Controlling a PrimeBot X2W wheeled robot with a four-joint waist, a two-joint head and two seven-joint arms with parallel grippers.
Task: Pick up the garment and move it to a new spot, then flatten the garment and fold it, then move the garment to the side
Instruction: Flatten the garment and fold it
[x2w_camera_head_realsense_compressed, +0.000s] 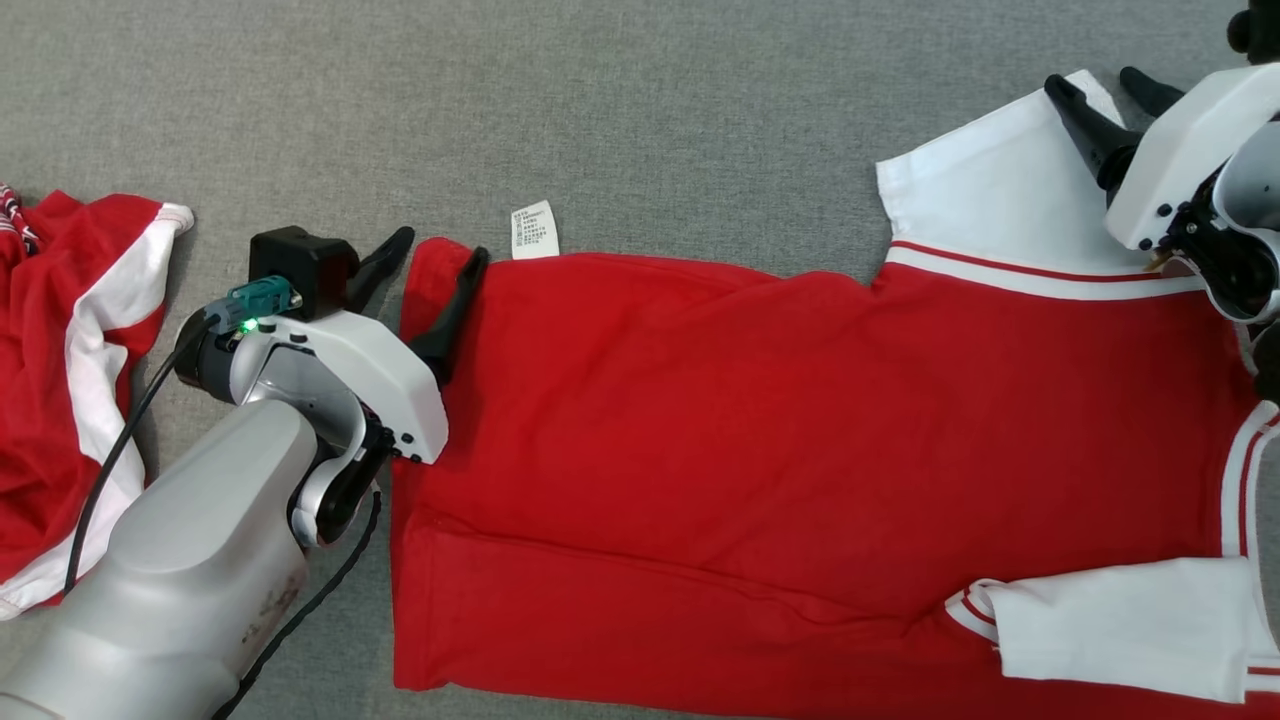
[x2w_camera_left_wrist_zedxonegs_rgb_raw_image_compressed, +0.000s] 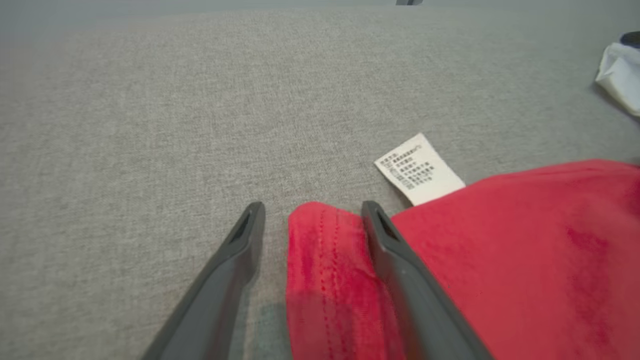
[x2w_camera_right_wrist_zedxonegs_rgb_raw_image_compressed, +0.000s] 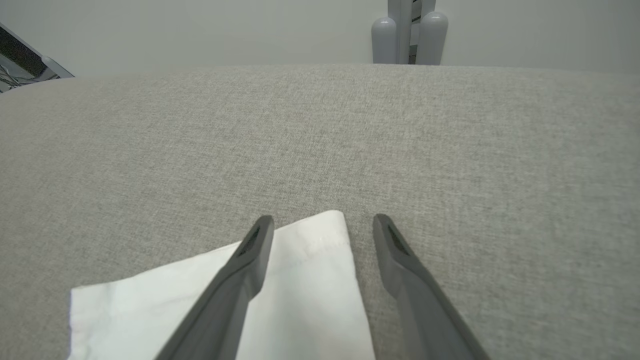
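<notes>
The garment (x2w_camera_head_realsense_compressed: 700, 420) is a red shirt with white sleeves, spread flat on the grey cloth surface. My left gripper (x2w_camera_head_realsense_compressed: 440, 246) is open at its far left hem corner. In the left wrist view that red corner (x2w_camera_left_wrist_zedxonegs_rgb_raw_image_compressed: 320, 240) lies between the fingers of the left gripper (x2w_camera_left_wrist_zedxonegs_rgb_raw_image_compressed: 312, 205), beside a white care label (x2w_camera_left_wrist_zedxonegs_rgb_raw_image_compressed: 419, 169). My right gripper (x2w_camera_head_realsense_compressed: 1092, 80) is open at the far right, its fingers straddling the corner of the white sleeve (x2w_camera_head_realsense_compressed: 990, 190). The right wrist view shows that sleeve corner (x2w_camera_right_wrist_zedxonegs_rgb_raw_image_compressed: 300, 290) between the fingers of the right gripper (x2w_camera_right_wrist_zedxonegs_rgb_raw_image_compressed: 322, 218).
A second red and white garment (x2w_camera_head_realsense_compressed: 60, 380) lies crumpled at the left edge. The shirt's other white sleeve (x2w_camera_head_realsense_compressed: 1120, 620) lies folded over the red body at the lower right. Bare grey surface (x2w_camera_head_realsense_compressed: 640, 110) stretches beyond the shirt. A grey post (x2w_camera_right_wrist_zedxonegs_rgb_raw_image_compressed: 409, 30) stands past the far edge.
</notes>
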